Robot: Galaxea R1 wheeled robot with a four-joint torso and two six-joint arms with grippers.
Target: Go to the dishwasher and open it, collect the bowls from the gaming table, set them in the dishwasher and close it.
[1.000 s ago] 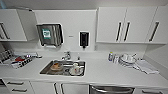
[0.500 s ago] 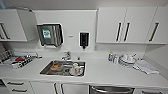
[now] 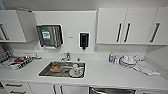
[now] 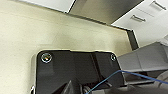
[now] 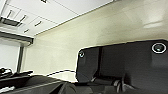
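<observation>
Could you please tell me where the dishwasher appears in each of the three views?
Head view: the dishwasher sits at the bottom edge, right of centre, under the counter.
Left wrist view: probably the grey steel panel between white fronts.
Right wrist view: I cannot tell it apart from the fronts there.
Shared landmark: the white cabinet fronts with bar handles, seen in all three views.

Both wrists hang low over pale floor: left wrist plate [image 4: 75, 72] and right wrist plate [image 5: 125, 67] visible, fingers unreadable.
</observation>
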